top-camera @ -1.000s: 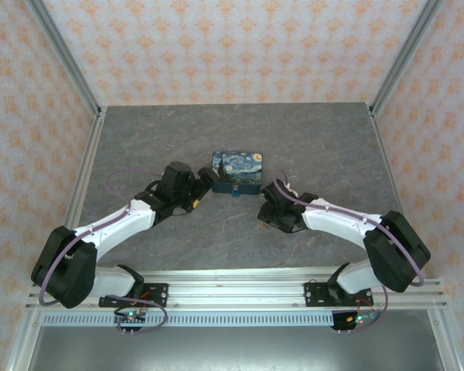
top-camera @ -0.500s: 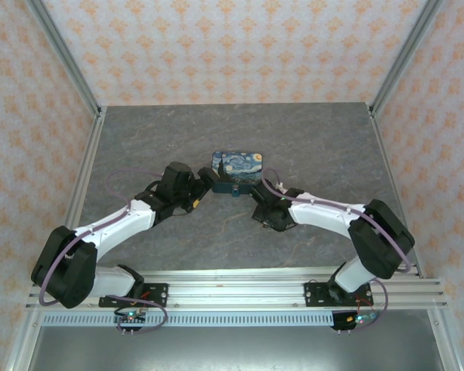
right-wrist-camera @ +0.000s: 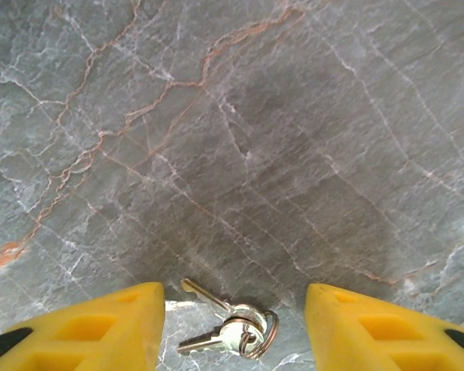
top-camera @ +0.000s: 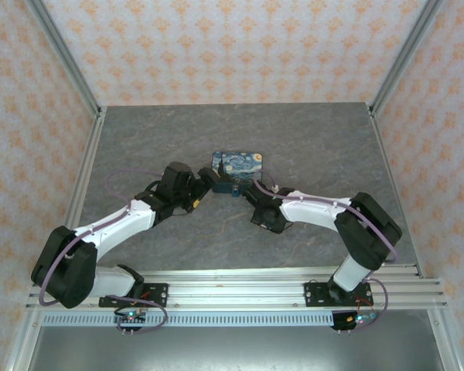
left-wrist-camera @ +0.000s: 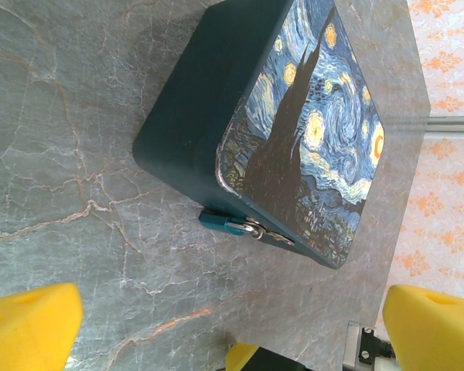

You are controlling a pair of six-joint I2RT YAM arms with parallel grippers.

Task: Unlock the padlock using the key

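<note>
Bright, even, diffuse light. In the right wrist view a soft shadow darkens the table (right-wrist-camera: 309,139) centre, with a glint at three o'clock. The box (left-wrist-camera: 209,100) throws faint shade toward eleven o'clock.

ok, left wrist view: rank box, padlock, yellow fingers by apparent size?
1. Dark teal box with Starry Night printed lid
2. Yellow foam fingers: cropped, close to camera, so unsure
3. Small teal padlock with metal shackle

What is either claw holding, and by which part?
Nothing. Left claw is open, short of the padlock. Right claw is open astride the keys, which lie on the table untouched.
</note>
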